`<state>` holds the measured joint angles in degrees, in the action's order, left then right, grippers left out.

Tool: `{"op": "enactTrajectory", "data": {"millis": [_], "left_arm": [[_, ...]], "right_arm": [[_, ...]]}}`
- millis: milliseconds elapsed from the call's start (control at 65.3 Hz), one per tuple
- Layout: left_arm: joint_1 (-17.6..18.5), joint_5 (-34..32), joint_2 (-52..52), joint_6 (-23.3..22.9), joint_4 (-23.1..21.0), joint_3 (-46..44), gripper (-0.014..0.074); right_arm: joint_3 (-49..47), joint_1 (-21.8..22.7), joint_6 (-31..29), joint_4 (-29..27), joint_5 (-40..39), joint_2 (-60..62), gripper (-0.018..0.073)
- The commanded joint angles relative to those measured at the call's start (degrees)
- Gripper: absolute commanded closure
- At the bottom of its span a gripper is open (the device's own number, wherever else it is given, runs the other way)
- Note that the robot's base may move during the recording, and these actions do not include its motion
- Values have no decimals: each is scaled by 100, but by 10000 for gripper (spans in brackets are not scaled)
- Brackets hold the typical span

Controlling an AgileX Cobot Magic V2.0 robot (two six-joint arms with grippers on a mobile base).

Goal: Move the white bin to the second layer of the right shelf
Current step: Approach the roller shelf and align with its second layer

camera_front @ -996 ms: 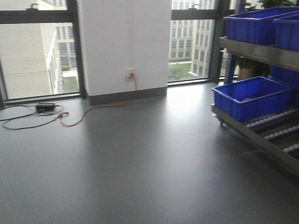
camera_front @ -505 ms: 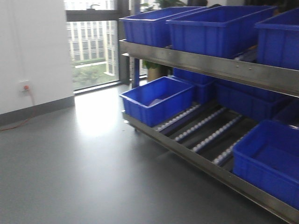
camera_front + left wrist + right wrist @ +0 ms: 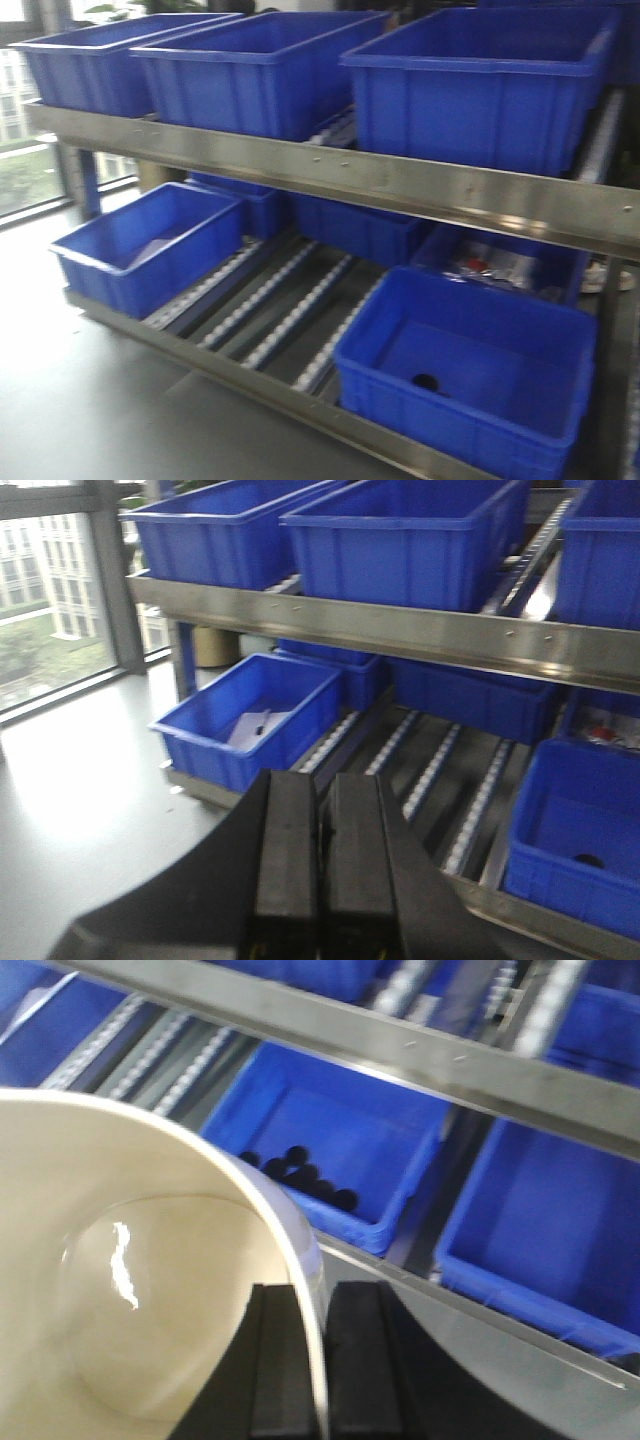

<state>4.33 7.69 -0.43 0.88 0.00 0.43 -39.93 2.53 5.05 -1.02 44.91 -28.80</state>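
The right tool [image 3: 320, 1295] is shut down to the thickness of a wall, its two black fingers pinching the rim of the white bin [image 3: 130, 1260], one finger inside and one outside. The bin hangs from this grip in front of the rack, off every shelf, its glossy inside bare. The left tool [image 3: 322, 780] is closed, the fingers almost touching, with nothing between them. On the roller-lane shelf level [image 3: 285, 315], one blue crate [image 3: 140, 250] sits at the left front corner. A second crate [image 3: 470, 370] sits at the front edge further right, and bare roller lanes lie between the two. Larger upper crates [image 3: 480, 90] stand on the level above, behind its steel rail [image 3: 420, 185].
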Motion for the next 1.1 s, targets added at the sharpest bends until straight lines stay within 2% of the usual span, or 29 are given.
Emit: {"op": "enactTrajectory", "data": {"millis": [0, 1087], "left_arm": [[24, -493, -92, -17, 0, 211, 512], [24, -493, -92, -17, 0, 211, 512]], "right_arm": [[-162, 28, -20, -10, -526, -24, 503], [-162, 28, -20, -10, -526, -24, 503]]}}
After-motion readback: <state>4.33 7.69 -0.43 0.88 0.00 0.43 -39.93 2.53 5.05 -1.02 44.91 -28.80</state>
